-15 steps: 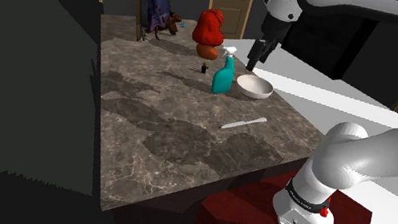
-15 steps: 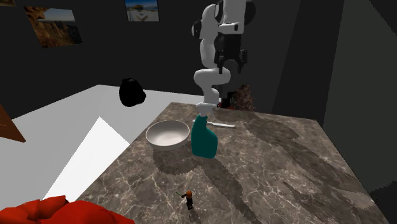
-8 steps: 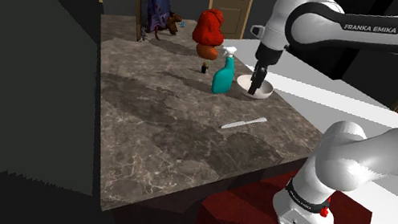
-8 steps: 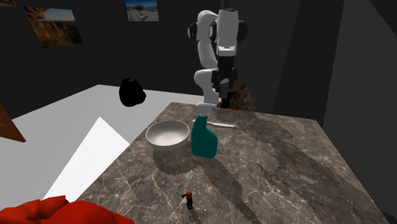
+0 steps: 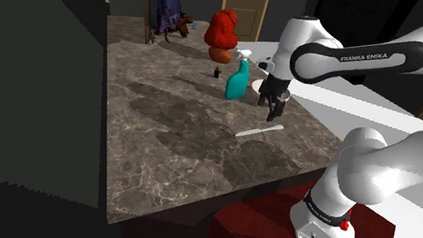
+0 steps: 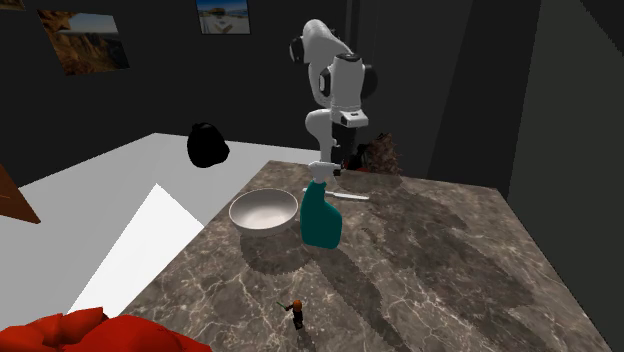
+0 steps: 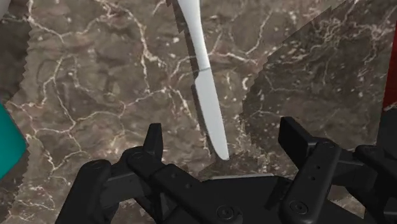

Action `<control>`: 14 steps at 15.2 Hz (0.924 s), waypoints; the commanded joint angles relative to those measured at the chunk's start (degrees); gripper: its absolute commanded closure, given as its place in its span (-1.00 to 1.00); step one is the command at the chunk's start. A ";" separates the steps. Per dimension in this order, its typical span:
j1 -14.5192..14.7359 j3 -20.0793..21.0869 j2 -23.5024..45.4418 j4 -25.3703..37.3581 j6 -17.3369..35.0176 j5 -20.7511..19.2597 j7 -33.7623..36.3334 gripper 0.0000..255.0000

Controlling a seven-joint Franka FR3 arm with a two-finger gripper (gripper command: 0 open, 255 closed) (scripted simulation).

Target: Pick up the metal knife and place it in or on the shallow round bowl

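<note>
While the black gripper (image 5: 274,113) hangs open above it, the slim pale knife (image 5: 258,131) lies flat on the marble-veined worktop (image 5: 166,124).
Its rounded tip shows between the spread fingers (image 7: 296,137), untouched, near the worktop's stand-side edge; the smooth round bowl (image 6: 262,210) stands apart.

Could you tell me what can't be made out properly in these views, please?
Bowl: in the shoulder view, mostly hidden behind the gripper.
Knife: in the wrist view, the handle end is cut off by the picture's edge; in the second exterior view, it is partly behind the bottle.
Figurine: in the second exterior view, too small to identify.
</note>
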 commanded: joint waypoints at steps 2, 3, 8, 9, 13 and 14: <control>1.79 -4.60 4.10 -2.81 5.90 -3.59 -10.23 -1.00; 2.01 -5.19 4.64 -3.04 6.56 -4.03 -11.38 -1.00; 1.94 -6.48 7.65 -5.26 11.76 -4.93 -11.31 -1.00; 1.95 -6.76 8.33 -5.66 12.84 -5.10 -11.30 -1.00; 1.98 -7.19 9.47 -6.26 14.57 -5.36 -11.29 -1.00; 1.98 -7.19 9.47 -6.26 14.57 -5.36 -11.29 -1.00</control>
